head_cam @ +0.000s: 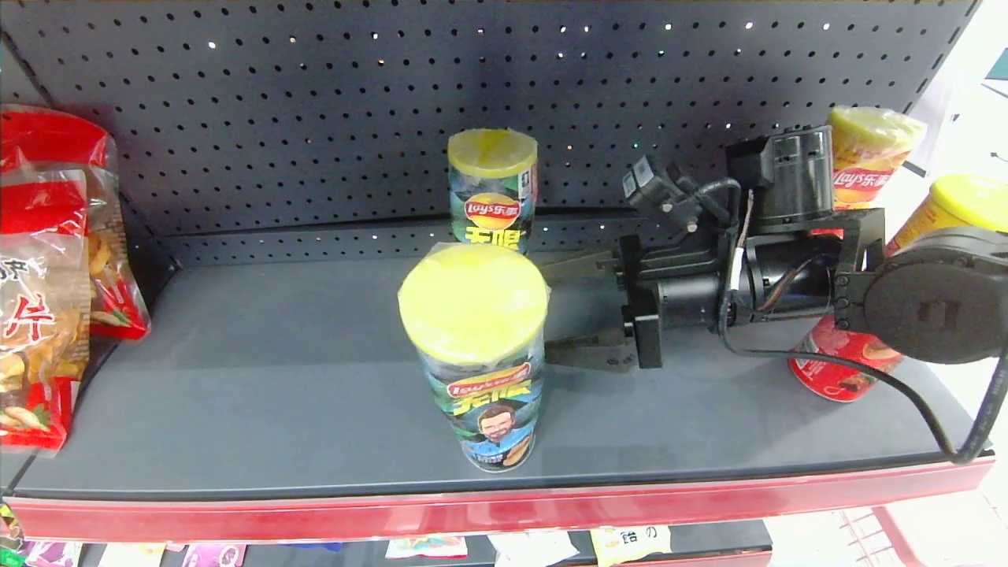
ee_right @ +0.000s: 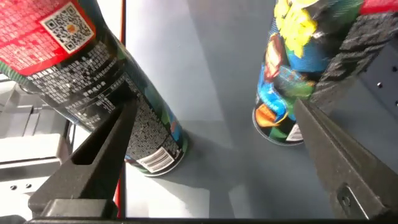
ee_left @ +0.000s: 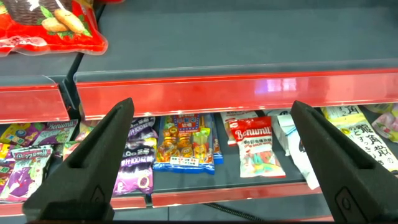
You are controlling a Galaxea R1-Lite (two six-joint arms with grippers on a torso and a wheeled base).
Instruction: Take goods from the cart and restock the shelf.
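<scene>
A gray shelf with a red edge along its front holds two tall chip cans with yellow lids. The front can leans to the left near the front of the shelf, about in the middle. The back can stands up straight right behind it, close to the back wall, which is full of little holes. The two cans are apart and do not touch.

The right gripper comes in from the right side, low over the shelf. Its two fingers are spread wide and hold nothing. The tips point at the gap between the two cans, one finger near the front can and one nearer the back can. In the right wrist view one finger sits very close to the front can, but I cannot tell if it touches.

The left gripper is also wide open with nothing in it. It hangs in front of the shelf's red edge, and candy bags lie on the lower shelf under it.

At the right end of the shelf there are red cans with yellow lids. At the left end there are snack bags
</scene>
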